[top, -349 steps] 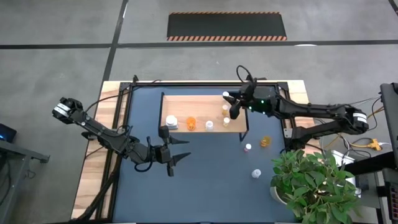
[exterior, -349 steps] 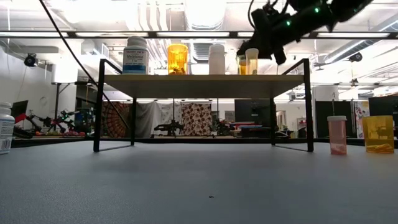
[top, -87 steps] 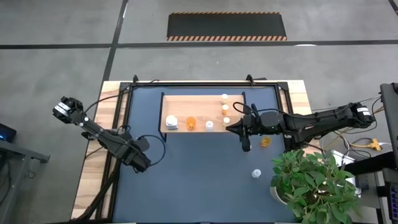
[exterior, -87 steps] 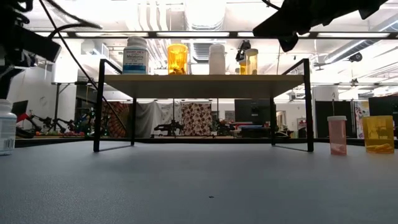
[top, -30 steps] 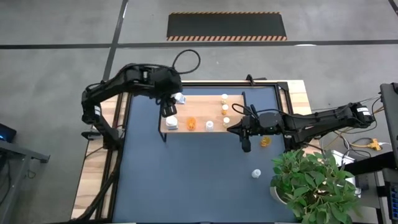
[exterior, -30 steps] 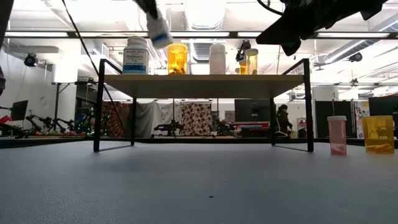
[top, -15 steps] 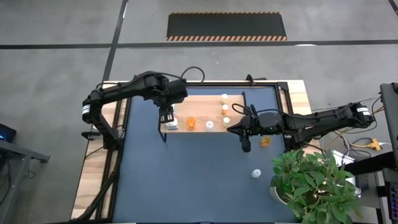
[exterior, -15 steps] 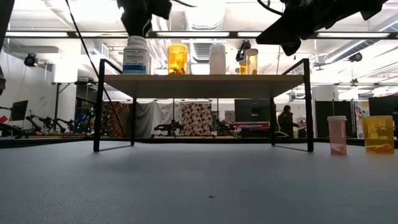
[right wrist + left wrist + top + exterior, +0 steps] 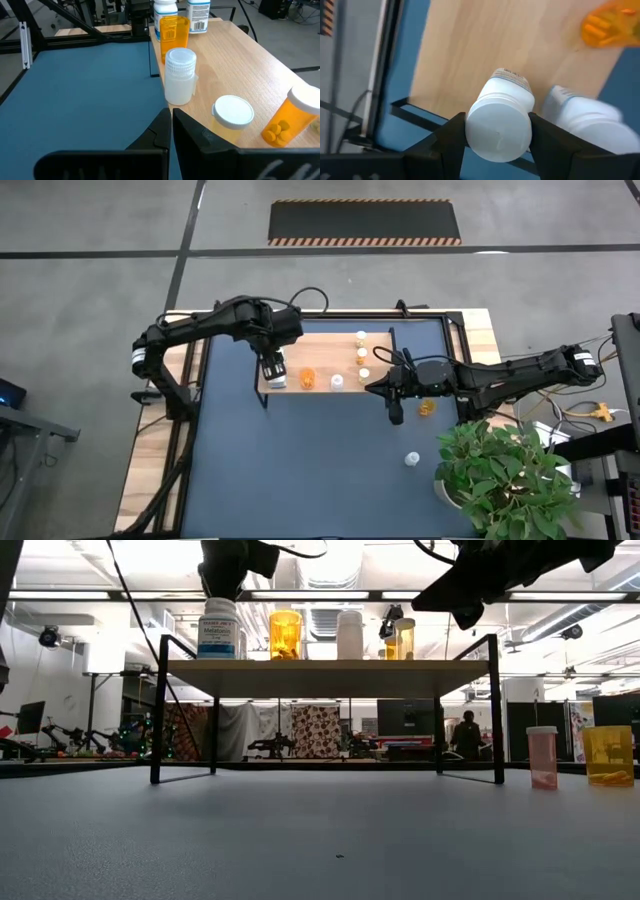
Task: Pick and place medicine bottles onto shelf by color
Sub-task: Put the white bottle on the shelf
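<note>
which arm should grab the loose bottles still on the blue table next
Right. The right gripper hangs empty beside the shelf, close to the orange bottle and white bottle on the tabletop. The left gripper is shut on a white bottle over the shelf's left end.

Smooth matt white plastic bottle [image 9: 500, 127]; pale wood-grain shelf [image 9: 485, 45] framed in black metal; translucent orange plastic bottle [image 9: 170, 31].

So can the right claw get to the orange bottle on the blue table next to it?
Probably yes. The right claw is shut and empty, and the orange bottle stands beside a pink one on the blue table close by; nothing lies between.
</note>
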`<state>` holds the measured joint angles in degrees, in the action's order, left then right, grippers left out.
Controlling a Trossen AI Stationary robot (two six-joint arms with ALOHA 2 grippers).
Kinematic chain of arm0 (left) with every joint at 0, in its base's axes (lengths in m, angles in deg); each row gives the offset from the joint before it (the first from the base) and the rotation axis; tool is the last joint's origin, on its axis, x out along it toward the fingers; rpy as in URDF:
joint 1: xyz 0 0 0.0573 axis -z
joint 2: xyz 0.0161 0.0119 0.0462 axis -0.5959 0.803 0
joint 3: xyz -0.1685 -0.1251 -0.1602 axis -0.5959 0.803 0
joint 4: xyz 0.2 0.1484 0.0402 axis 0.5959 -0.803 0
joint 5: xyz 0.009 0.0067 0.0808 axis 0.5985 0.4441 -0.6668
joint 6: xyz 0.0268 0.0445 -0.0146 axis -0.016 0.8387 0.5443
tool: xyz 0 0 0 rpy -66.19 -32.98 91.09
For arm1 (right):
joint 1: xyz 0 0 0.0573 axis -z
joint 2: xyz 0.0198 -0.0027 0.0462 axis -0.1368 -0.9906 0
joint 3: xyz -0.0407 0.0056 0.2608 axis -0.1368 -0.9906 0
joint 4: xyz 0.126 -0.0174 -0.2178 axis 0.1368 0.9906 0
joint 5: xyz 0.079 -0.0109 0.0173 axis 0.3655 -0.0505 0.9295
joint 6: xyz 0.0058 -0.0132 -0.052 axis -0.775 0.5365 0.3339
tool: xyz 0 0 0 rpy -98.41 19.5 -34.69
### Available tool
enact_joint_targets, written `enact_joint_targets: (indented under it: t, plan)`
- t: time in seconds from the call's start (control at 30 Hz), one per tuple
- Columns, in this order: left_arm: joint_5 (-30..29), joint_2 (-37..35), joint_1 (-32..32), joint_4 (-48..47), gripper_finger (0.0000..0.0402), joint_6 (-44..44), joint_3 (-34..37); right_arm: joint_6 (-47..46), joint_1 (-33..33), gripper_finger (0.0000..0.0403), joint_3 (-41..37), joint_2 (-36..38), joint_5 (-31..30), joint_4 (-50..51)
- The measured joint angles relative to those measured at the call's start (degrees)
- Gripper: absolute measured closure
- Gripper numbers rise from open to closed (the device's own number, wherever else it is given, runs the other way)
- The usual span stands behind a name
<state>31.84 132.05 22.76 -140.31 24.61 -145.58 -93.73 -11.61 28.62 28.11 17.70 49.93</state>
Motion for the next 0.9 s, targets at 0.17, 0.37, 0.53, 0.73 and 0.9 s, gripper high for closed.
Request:
enact_joint_targets:
  t: [0.17, 0.37, 0.53, 0.73, 0.9]
  plan:
    - [0.65, 0.0, 0.02, 0.03, 0.0228, -4.02, 0.0, 0.01, 0.0, 0.0394, 0.0, 0.0, 0.0, -0.01]
    - [0.62, 0.0, 0.02, 0.08, 0.0228, -4.51, 0.02, 0.01, 0.0, 0.0394, 0.0, 0.0, -0.01, -0.01]
    - [0.59, 0.0, 0.01, 0.33, 0.0227, -4.47, 0.17, -0.01, 0.0, 0.0394, 0.01, 0.0, -0.01, -0.01]
    - [0.52, 0.0, 0.0, 0.31, 0.0221, -4.47, 0.2, -0.04, 0.0, 0.0394, 0.01, 0.0, 0.0, -0.01]
    - [0.52, 0.0, 0.0, 0.3, 0.0195, -4.45, 0.83, -0.04, 0.0, 0.0394, 0.01, 0.0, -0.01, 0.0]
